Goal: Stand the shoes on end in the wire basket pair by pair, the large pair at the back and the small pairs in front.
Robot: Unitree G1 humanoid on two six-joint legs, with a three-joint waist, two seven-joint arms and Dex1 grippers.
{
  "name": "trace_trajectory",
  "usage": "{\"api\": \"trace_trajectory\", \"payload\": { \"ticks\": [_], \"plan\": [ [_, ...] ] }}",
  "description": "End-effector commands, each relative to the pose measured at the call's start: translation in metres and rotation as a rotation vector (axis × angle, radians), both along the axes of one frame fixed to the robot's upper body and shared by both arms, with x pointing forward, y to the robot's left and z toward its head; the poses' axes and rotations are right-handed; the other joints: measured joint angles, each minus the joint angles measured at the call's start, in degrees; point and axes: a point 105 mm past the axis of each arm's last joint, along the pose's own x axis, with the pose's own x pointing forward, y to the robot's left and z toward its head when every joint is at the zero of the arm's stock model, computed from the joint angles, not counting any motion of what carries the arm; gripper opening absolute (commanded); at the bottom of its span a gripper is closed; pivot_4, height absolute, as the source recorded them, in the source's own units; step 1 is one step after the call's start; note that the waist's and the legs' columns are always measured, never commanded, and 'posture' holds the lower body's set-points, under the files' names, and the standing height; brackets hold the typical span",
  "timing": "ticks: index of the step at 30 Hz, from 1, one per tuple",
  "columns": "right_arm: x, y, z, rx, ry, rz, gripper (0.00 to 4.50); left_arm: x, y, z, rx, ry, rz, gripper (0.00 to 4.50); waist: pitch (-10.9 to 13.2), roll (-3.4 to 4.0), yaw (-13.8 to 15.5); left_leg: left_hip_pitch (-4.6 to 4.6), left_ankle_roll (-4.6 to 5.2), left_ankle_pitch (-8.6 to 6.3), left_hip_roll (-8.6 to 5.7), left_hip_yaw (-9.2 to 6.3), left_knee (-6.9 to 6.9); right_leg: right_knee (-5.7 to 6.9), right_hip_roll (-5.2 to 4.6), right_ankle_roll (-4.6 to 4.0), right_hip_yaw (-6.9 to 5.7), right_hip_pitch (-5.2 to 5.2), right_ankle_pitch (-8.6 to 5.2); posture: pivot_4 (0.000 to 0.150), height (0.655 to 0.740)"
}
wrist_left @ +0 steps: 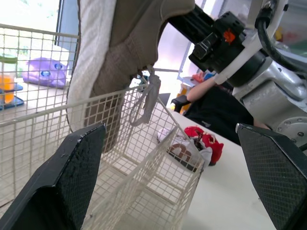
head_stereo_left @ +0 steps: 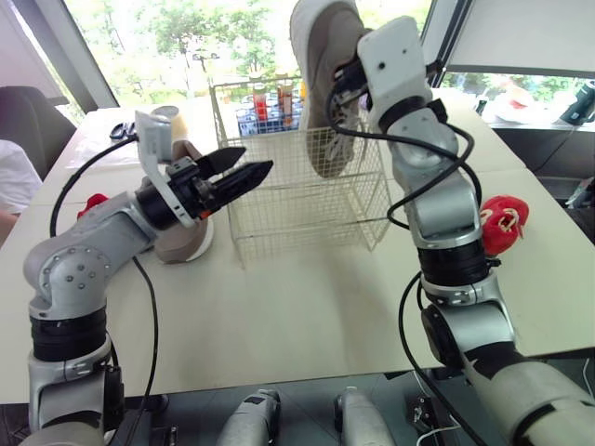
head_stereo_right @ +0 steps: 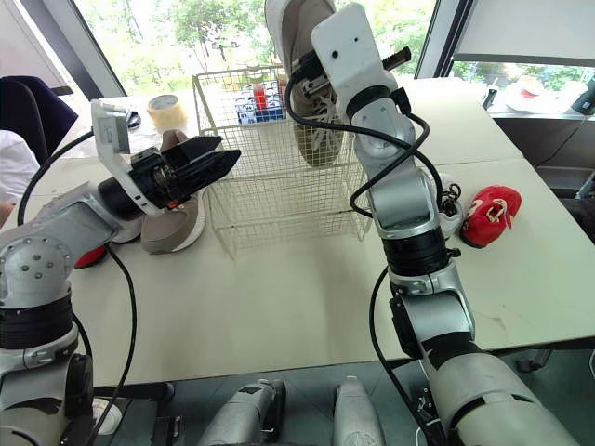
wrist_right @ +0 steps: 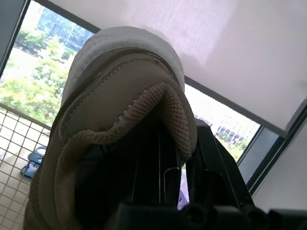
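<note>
Table (head_stereo_left: 307,316) rundown pls, where's the big shoe at?

>> Wire basket (head_stereo_left: 307,209) sits mid-table. The big grey shoe (head_stereo_left: 325,56) is up on end over it, heel in the air, toe dipped below the rim. Its mate (head_stereo_right: 172,232) lies on the table just beside the basket's left side.

Cool, and the claws?

>> Right gripper (head_stereo_right: 307,70) is pinching the big grey shoe at the heel collar. Left gripper (head_stereo_left: 244,165) hangs by the basket's left side in front of the mate, fingers spread wide, nothing between them. Small red shoes (head_stereo_left: 502,223) lie off to the right and left, well apart from the basket.
</note>
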Motion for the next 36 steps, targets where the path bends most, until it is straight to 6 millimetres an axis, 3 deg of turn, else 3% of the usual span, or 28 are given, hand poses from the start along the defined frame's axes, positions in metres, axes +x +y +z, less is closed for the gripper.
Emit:
{"api": "trace_trajectory", "payload": {
  "ticks": [1,12,16,19,25,29,31,36],
  "plan": [
    [-0.012,0.002,0.005,0.007,-0.050,-0.001,0.06,-0.006,-0.001,0.012,0.001,-0.067,-0.004,4.50,0.0,0.00,0.1,0.00,-0.01,0.01,0.00,0.00,-0.01,0.00,0.01,0.00,0.00,-0.01,0.00,0.150,0.7400],
    [0.000,-0.014,-0.031,0.085,0.160,-0.086,0.06,-0.006,-0.001,0.011,0.014,-0.071,-0.008,4.50,0.0,-0.01,0.2,0.00,-0.02,0.01,0.00,0.00,0.00,-0.01,0.00,0.00,0.00,0.03,0.00,0.150,0.7400],
    [-0.003,-0.016,-0.034,0.100,0.172,-0.081,0.06,-0.005,-0.002,0.010,0.015,-0.070,-0.010,4.50,0.0,-0.01,0.2,0.01,-0.02,0.01,0.00,-0.01,0.01,-0.01,0.00,0.00,0.00,0.05,0.00,0.150,0.7400],
    [-0.007,-0.019,-0.031,0.104,0.159,-0.077,1.14,-0.005,-0.001,0.010,0.017,-0.069,-0.010,4.50,0.0,-0.01,0.2,0.01,-0.02,0.01,0.00,-0.01,0.01,-0.01,0.00,0.00,0.00,0.05,0.00,0.150,0.7400],
    [-0.020,-0.029,-0.017,0.088,0.113,-0.005,4.01,-0.005,0.007,0.013,0.024,-0.074,0.018,4.50,0.0,-0.01,0.2,0.01,-0.02,0.02,0.00,0.00,0.00,0.00,0.00,0.00,0.00,0.04,0.00,0.150,0.7400],
    [-0.031,-0.045,-0.012,0.108,0.134,0.057,4.01,-0.001,0.024,0.023,0.018,-0.098,0.101,4.50,0.0,-0.01,0.2,0.01,-0.02,0.02,0.00,0.00,0.00,-0.02,0.00,0.00,0.00,0.04,0.00,0.150,0.7400],
    [-0.036,-0.050,-0.019,0.089,0.196,0.117,4.01,0.005,0.035,0.030,0.021,-0.112,0.171,4.50,0.0,-0.01,0.2,0.01,-0.02,0.01,0.00,-0.01,0.00,-0.02,0.00,0.00,0.00,0.05,0.00,0.150,0.7400],
    [-0.070,-0.034,-0.042,0.050,0.412,0.503,4.01,0.039,0.073,0.031,0.114,-0.063,0.464,4.50,0.0,-0.01,0.4,0.02,0.23,-0.13,0.00,-0.01,0.00,-0.03,0.00,0.00,-0.01,0.08,0.00,0.150,0.7400]
  ]
}}
